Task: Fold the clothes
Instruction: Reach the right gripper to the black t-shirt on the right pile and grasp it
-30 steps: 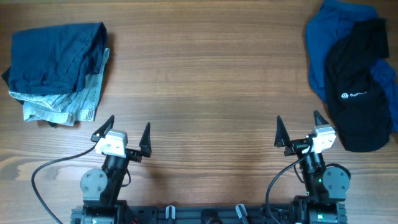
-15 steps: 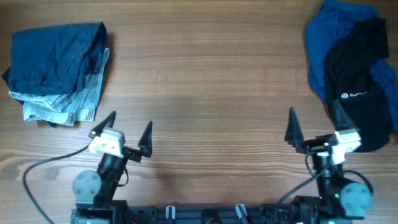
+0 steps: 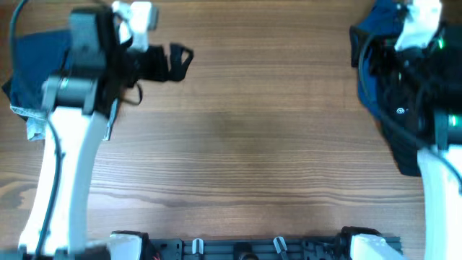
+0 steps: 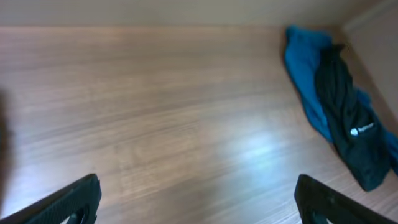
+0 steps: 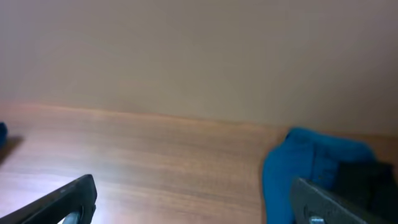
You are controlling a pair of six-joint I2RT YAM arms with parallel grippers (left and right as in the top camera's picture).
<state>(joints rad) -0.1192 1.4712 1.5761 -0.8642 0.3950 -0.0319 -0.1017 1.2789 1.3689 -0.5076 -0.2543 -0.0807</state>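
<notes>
Under the arm of the right tool [image 5: 196, 186]: the black garment [image 3: 408, 148] lies crumpled on a blue garment [image 3: 367, 68], with its white logo [image 3: 399, 110] facing up.
Right tool state: fingers spread wide, holding nothing. Its wrist view looks over the pile toward the back wall.
Left tool [image 3: 173, 63] state: fingers spread wide, empty, and far across the surface [image 3: 253, 123] from the black garment.
Step in hand (judged): reach and first grasp. No fold is made yet.
Method: pinch the black fabric only, at a hem or corner, so that the blue garment is left in place. Drag the black garment onto the bare wood between the tools before flattening it.
Edges: the pile sits close to the right border of the surface, so pull inward, toward the left tool.
Open room: wide bare wood lies between the two tools. A dark blue stack [image 3: 25, 68] lies outward of the left tool, partly hidden by its arm.
</notes>
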